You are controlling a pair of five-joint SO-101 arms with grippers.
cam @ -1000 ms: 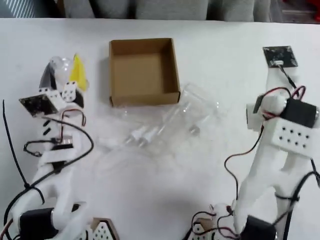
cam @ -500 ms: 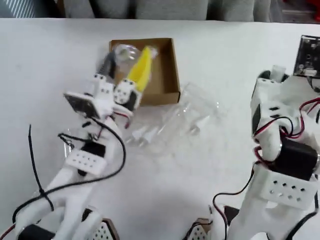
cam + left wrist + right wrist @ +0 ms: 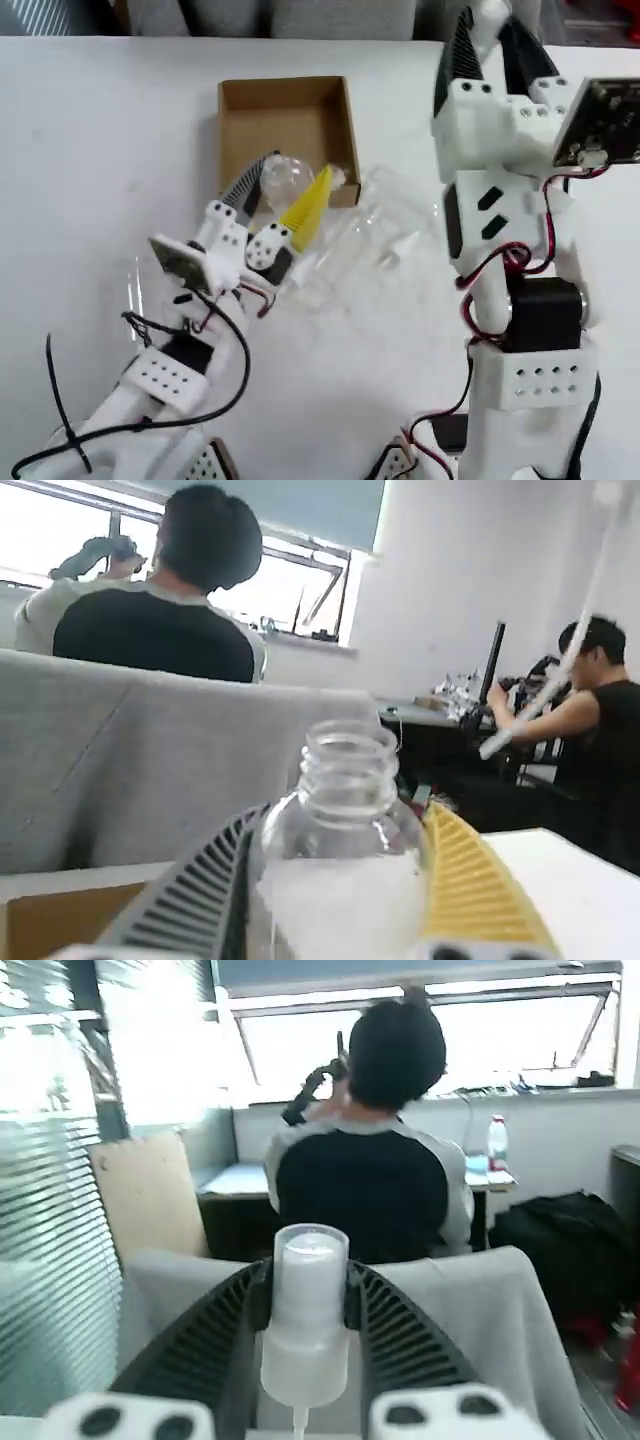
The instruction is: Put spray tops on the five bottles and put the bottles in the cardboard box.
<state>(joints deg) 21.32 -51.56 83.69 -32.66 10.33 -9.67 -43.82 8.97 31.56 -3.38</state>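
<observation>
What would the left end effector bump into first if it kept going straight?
Probably the cardboard box: the left end effector, holding a bottle, points at its near right corner. It may be high enough to pass over.

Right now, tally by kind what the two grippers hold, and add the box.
bottle: 1, uncapped, in the left gripper
spray top: 1, in the right gripper
cardboard box: 1
Total: 3
</observation>
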